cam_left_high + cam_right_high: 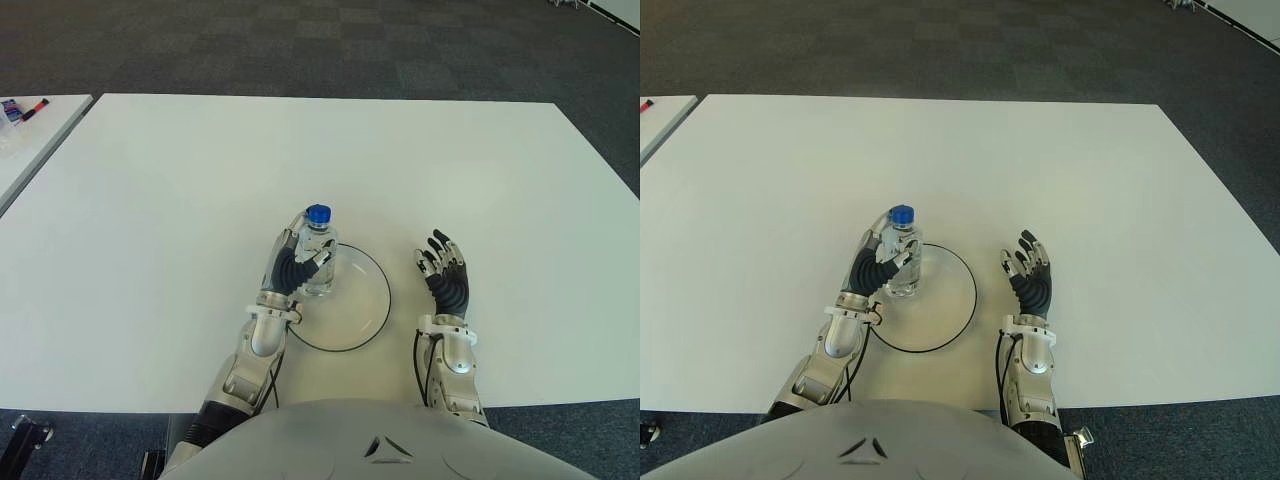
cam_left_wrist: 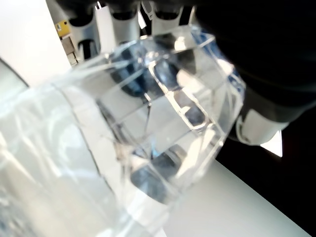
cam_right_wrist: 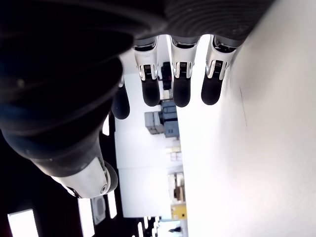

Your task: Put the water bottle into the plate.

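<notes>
Clear plastic water bottle with a blue screw cap (image 1: 318,250) stands upright on the left part of the round clear plate with a dark rim (image 1: 372,315), base inside the rim. Left hand (image 1: 292,264) is wrapped around the bottle's body from its left side, dark fingers (image 1: 318,258) curled across the front, grip closed on it; left wrist view is filled by the transparent bottle wall (image 2: 148,143) right up against the palm, with fingertips (image 2: 121,15) showing past it. Cap sticks up above the hand. Plate lies flat on the white table (image 1: 180,200), near the front edge, just ahead of the robot's torso. Right hand (image 1: 446,268) shows to the right of the plate, apart from its rim, palm turned inward, fingers extended and loosely spread, holding nothing; right wrist view shows those fingers (image 3: 180,84) straight with the table surface beside them. A second white table (image 1: 30,135) sits at far left with a few small items (image 1: 22,108) on it, too small to identify. Dark checked carpet floor (image 1: 300,45) beyond.
</notes>
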You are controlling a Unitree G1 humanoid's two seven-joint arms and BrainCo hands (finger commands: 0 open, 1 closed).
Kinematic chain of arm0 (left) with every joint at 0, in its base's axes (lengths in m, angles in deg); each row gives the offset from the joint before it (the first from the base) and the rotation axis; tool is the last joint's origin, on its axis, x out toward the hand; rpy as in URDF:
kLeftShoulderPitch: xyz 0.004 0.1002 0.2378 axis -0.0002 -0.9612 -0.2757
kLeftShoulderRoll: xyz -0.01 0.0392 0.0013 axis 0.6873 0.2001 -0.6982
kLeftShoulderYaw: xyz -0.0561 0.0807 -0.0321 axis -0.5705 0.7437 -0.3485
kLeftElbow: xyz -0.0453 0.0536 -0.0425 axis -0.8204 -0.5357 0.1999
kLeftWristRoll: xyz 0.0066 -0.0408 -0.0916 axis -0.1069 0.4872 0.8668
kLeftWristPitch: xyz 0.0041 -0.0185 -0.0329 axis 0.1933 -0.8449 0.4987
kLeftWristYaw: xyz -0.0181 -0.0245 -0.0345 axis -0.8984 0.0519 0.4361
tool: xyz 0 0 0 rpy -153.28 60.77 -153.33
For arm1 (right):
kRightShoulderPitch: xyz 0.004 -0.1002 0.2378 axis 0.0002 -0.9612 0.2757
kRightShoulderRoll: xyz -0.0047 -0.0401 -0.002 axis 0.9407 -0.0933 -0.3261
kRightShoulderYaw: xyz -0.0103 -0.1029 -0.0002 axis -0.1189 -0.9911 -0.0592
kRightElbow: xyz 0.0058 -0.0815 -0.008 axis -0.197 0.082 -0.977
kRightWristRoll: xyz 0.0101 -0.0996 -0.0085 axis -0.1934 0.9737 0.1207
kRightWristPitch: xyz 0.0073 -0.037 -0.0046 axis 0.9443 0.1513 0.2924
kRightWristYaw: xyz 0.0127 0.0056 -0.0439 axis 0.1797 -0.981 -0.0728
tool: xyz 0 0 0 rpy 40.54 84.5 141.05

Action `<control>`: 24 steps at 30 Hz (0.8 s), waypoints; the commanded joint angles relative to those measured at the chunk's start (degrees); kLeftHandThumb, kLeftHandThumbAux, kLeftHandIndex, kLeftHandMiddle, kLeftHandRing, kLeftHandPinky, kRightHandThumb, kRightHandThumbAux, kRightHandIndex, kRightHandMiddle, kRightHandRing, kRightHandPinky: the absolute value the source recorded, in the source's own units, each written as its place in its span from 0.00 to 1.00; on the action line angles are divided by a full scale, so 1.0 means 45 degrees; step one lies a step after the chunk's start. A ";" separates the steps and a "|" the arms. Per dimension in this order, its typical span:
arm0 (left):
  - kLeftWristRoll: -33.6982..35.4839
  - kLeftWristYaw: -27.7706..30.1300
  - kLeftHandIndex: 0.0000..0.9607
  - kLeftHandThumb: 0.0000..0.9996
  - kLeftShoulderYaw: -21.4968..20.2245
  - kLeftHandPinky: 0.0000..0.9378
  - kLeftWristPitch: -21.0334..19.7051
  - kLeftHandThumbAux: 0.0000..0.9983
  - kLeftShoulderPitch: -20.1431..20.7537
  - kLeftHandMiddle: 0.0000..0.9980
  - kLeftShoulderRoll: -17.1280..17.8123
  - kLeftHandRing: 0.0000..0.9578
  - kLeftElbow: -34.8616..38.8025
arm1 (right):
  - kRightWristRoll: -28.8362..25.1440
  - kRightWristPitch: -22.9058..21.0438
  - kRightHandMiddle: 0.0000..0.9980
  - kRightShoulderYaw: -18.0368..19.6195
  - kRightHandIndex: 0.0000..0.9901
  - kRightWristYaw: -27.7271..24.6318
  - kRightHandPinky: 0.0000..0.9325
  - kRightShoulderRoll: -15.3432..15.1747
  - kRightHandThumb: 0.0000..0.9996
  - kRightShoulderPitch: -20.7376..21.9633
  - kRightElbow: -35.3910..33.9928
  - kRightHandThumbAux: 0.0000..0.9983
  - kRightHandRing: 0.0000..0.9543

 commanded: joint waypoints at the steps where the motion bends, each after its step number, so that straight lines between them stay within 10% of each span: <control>1: -0.0156 -0.0070 0.24 1.00 0.0142 0.51 -0.0051 0.64 -0.0119 0.41 0.0053 0.53 -0.0110 | 0.0107 -0.0418 0.14 -0.0077 0.20 0.0095 0.18 0.0355 0.53 -0.0245 0.0453 0.78 0.13; 24: -0.0350 -0.0327 0.25 1.00 0.0144 0.51 -0.0056 0.63 -0.0140 0.41 0.0129 0.53 -0.0210 | -0.0002 -0.0332 0.14 -0.0076 0.21 0.0102 0.18 0.0386 0.54 -0.0213 0.0527 0.79 0.13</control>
